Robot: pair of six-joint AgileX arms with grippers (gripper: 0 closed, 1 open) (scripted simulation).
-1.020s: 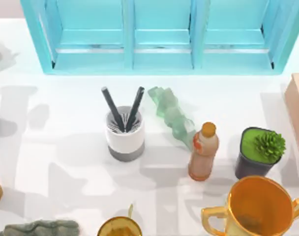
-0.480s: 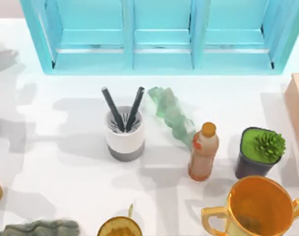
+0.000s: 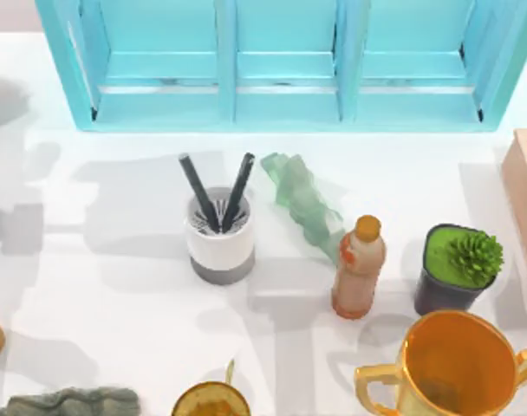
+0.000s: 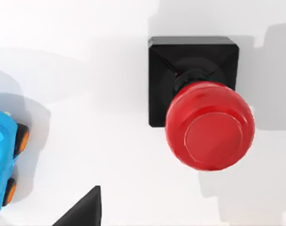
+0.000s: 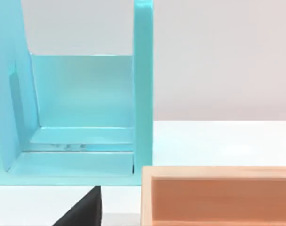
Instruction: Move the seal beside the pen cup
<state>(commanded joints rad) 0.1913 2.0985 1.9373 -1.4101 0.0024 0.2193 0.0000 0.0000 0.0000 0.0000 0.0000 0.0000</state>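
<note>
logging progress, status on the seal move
Left tool above red-topped seal, not holding it. Right tool by blue shelf and wooden box. Pen cup upright mid-table; green bag and bottle on its right.

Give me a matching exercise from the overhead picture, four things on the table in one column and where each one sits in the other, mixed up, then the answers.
Things:
1. pen cup
2. orange-capped bottle
3. potted plant
4. orange two-handled cup

Places:
A. near the table's right side, just right of the bottle
B. bottom right corner of the view, partly cut off
C. left of centre, in front of the blue shelf unit, with two black pens in it
D. between the pen cup and the potted plant, beside a pale green crumpled object

Pairs: 1-C, 2-D, 3-A, 4-B
</note>
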